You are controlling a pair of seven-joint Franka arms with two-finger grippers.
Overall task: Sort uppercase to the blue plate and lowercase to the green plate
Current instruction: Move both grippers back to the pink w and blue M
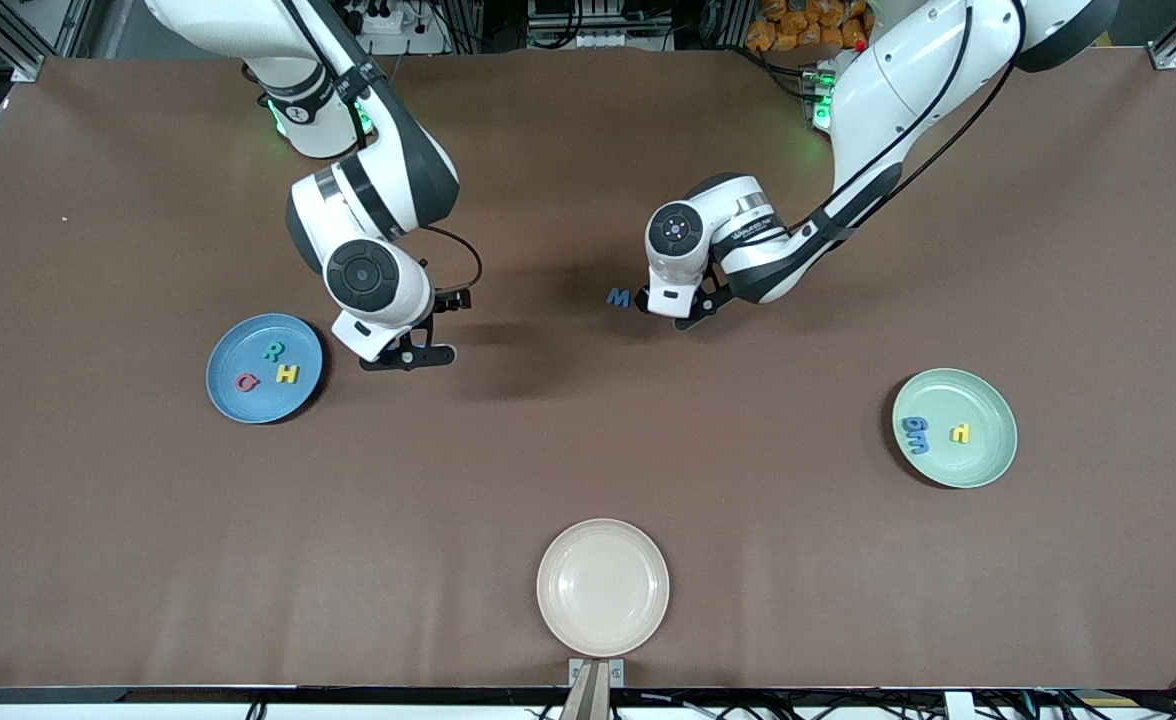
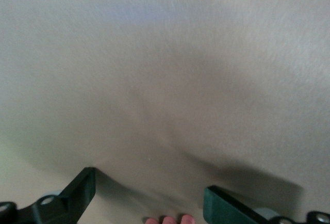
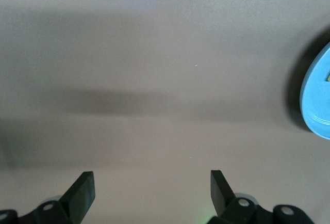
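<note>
Blue M [image 1: 618,298]: being left on the table, still unsorted.
Left gripper [image 1: 670,310]: jaws wide, over a red letter [image 2: 169,220].
Right gripper [image 1: 418,355]: jaws wide, empty, being held beside the blue plate [image 1: 238,400].

My front camera hangs high, facing my bases along the frame's top, taking in the whole counter [image 1: 588,480]. Each wrist camera looks close down past its tool. The right wrist view shares the blue plate [image 3: 317,100] with the front view.
</note>
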